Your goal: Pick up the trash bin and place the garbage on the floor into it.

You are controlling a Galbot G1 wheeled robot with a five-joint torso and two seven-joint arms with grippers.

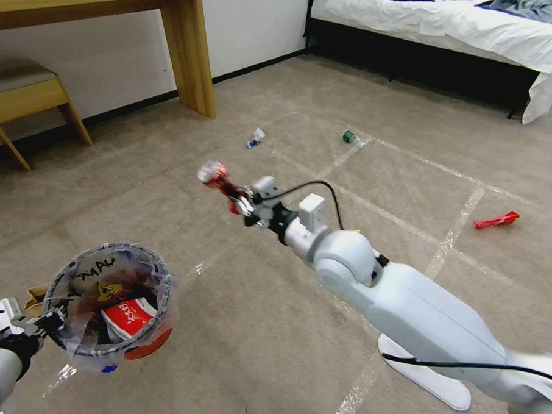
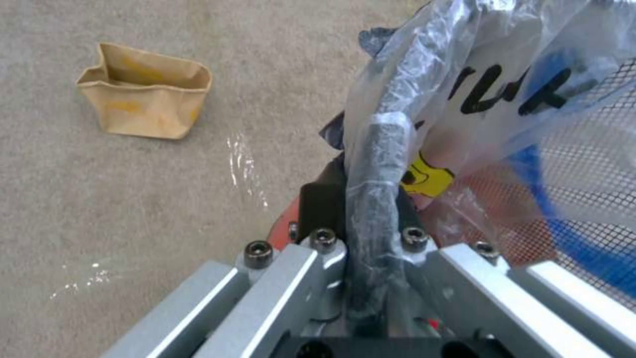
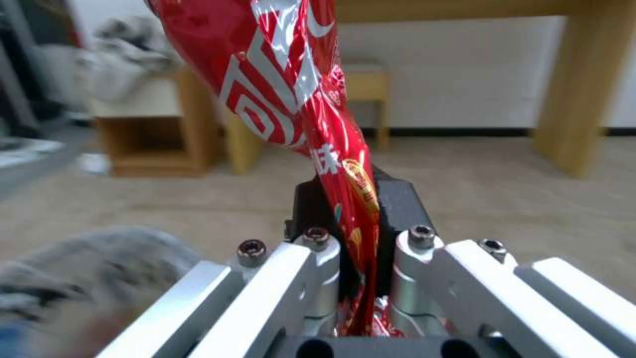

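Bright, even room light, soft shadows only. Tape lines (image 1: 452, 233) on the floor (image 1: 264, 328) throw shiny glare. Head view bends toward its edges. Clear bag on the trash bin (image 2: 490, 99) glints white in the left wrist view. In the right wrist view, the red wrapper (image 3: 291, 99) gleams and the background blurs, with a smeared grey patch low in one corner.

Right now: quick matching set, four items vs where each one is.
Items:
1. red wrapper
2. trash bin
3. brown paper bag
4. green-labelled bottle

Places:
A. on the floor near the bed
B. clamped in the right gripper, in the air
C. rim held by the left gripper
D. on the carpet beside the bin

Pairs: 1-B, 2-C, 3-D, 4-A
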